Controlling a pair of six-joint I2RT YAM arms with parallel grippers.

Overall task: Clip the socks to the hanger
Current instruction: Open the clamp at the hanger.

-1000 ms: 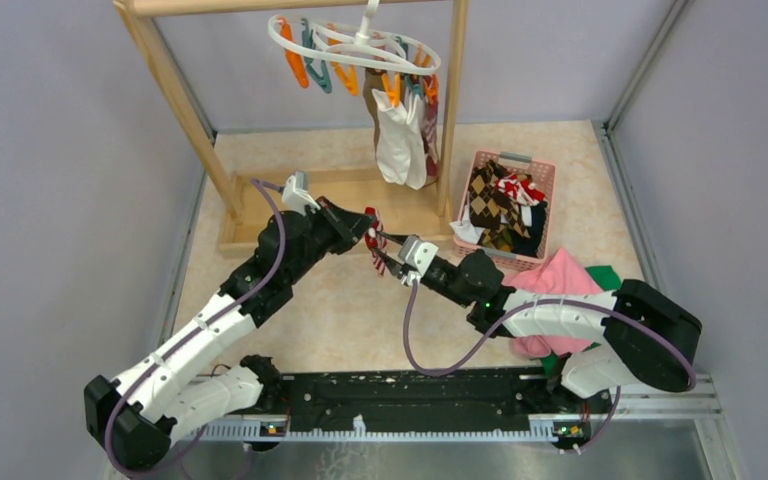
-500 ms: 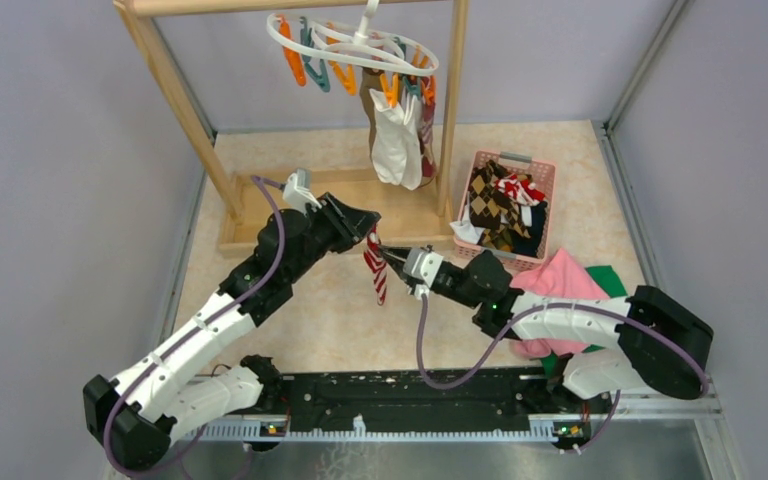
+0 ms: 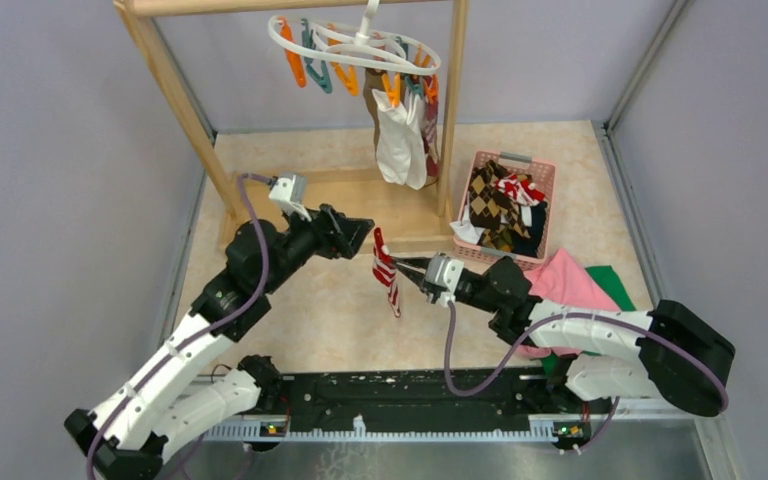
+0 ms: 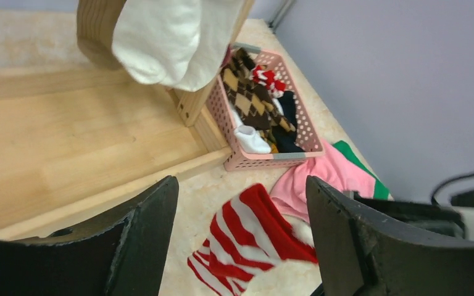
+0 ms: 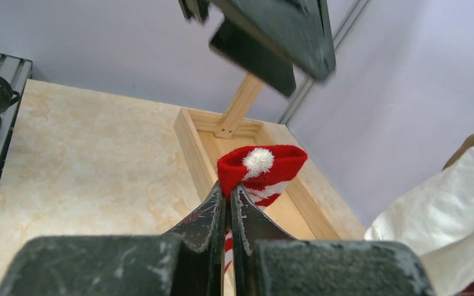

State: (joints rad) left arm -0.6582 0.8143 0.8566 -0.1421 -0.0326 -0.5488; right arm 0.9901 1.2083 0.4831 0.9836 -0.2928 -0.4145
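A red-white striped sock hangs from my right gripper, which is shut on its red cuff above the floor; the right wrist view shows the jaws pinching the cloth. My left gripper stands open just left of the sock, apart from it. Through its wide jaws the striped sock shows below. The white ring hanger with orange and teal clips hangs from the rack's top bar, with a white sock and a brown one clipped to it.
A wooden frame rack stands behind the grippers, its base tray on the floor. A pink basket holding several socks sits at the right. A pink cloth and a green cloth lie by the right arm.
My left gripper has opened, let go of the striped sock and drawn back slightly left. My right gripper has shut on the sock's cuff and carried it slightly right and nearer.
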